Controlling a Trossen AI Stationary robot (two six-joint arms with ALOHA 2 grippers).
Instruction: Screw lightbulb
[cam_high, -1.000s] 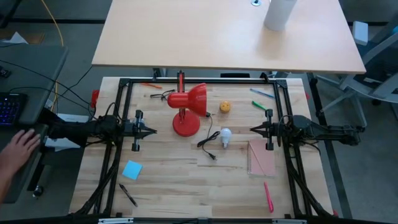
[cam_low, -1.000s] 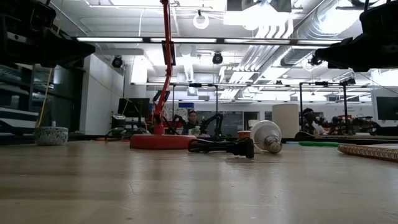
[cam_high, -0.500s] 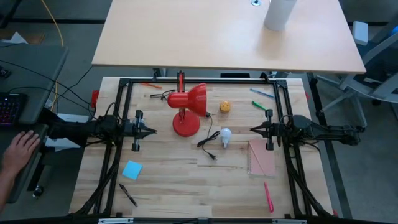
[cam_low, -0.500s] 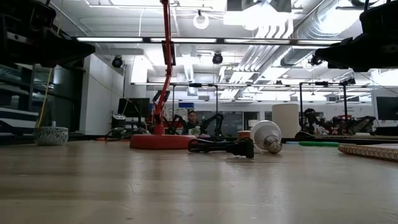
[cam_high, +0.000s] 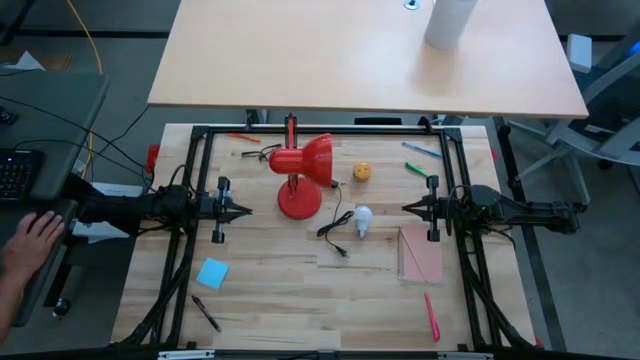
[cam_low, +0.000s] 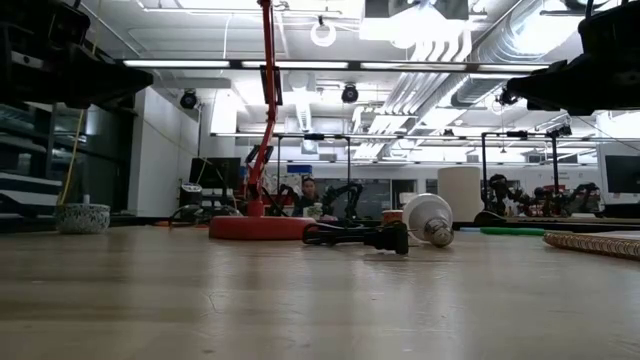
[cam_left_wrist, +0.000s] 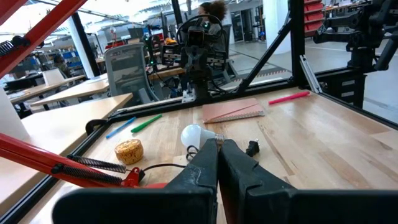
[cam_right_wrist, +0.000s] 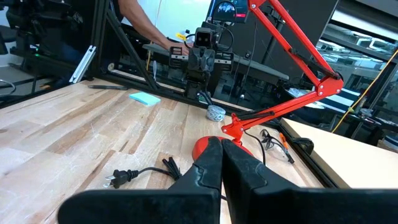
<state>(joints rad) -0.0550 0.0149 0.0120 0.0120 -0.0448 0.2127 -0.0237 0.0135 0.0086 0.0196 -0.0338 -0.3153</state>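
Fingers of both grippers are pressed together and hold nothing. The left gripper (cam_high: 243, 210) hangs above the table's left side, tips pointing toward the centre; the right gripper (cam_high: 408, 208) mirrors it from the right side. Neither touches any object.

The lightbulb (cam_high: 362, 216) lies on its side on the wooden table (cam_high: 280, 280), near the middle, between the two grippers and nearer the right one. In the low view its screw base (cam_low: 440, 234) points away from the lamp. Just beside it runs the black power cord (cam_high: 335, 222), whose plug (cam_high: 342, 251) rests on the boards. The red desk lamp (cam_high: 300, 165) stands near the bulb on the left arm's side, its shade (cam_high: 316, 160) opening toward a small yellow-orange round object (cam_high: 361, 172). A pink notebook (cam_high: 420, 252) lies close to the bulb on the right.

Assessment: the task has not begun; the step in hand is the pick-up. The right gripper should part its fingers, descend clear of the cord, and take the bulb by its glass globe, leaving the threads free. The left gripper would do well to steady the shade during threading. Risk: the rounded bulb may roll when touched.
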